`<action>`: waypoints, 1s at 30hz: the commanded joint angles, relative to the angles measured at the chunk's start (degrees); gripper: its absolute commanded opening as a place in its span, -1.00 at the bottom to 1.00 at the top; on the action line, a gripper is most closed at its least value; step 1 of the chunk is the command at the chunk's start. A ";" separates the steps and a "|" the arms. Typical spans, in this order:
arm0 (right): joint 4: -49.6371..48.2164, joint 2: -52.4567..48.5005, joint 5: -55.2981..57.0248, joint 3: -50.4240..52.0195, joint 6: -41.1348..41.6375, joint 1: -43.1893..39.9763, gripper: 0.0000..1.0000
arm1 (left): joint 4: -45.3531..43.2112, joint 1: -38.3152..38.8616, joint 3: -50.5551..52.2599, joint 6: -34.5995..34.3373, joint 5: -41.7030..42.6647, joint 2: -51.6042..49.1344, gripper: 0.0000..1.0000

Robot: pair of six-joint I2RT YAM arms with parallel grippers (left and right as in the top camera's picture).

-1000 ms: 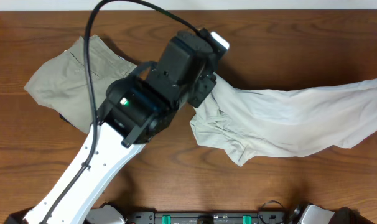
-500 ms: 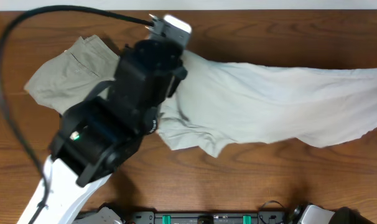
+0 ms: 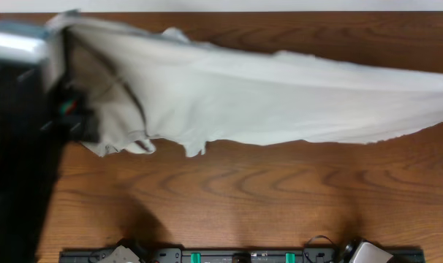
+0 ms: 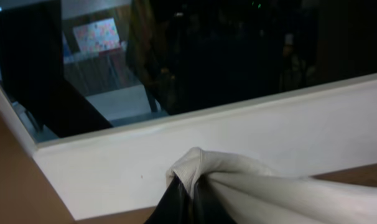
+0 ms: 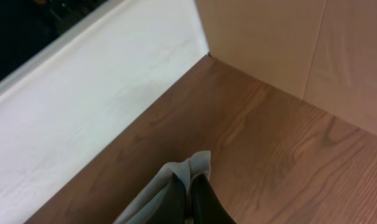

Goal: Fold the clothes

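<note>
Since a second ago the left arm [image 3: 20, 168] swung way out left, pulling the T-shirt [image 3: 265, 95] into one long band across the bench's [image 3: 243, 204] far side. Left fingers [image 4: 173, 205] and right fingers [image 5: 207, 202] are both clenched on its edges. I'd keep it taut and lower both ends evenly.

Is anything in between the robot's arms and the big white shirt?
No, nothing visible is in the way. The left end effector is shut on a bunched bit of the T-shirt, and the right end effector on another edge. It stretches between them.
</note>
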State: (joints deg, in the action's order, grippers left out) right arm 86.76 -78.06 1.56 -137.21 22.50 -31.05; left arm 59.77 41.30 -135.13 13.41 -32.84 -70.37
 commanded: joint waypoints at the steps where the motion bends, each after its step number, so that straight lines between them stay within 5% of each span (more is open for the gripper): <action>1: 0.02 -0.11 2.08 -0.37 0.20 -0.87 -0.97 | 1.64 -0.13 -1.66 2.40 4.11 -0.50 -0.88; 16: 3.17 -0.70 4.02 -0.37 0.17 -0.87 -0.97 | 7.78 -0.15 -1.64 2.69 4.87 -1.27 -0.88; 24: 7.52 -4.70 4.35 -0.24 0.13 -0.87 -0.98 | 10.40 -2.47 -1.60 1.20 2.32 -10.23 -0.88; 30: 1.84 -7.67 -7.30 -0.26 -7.30 -0.76 -0.97 | 8.61 -6.21 -1.62 -2.54 6.32 -16.70 -0.88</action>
State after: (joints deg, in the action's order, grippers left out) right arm 90.80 -85.47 0.89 -137.14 20.14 -31.05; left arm 69.36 36.14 -136.55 12.82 -28.23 -86.00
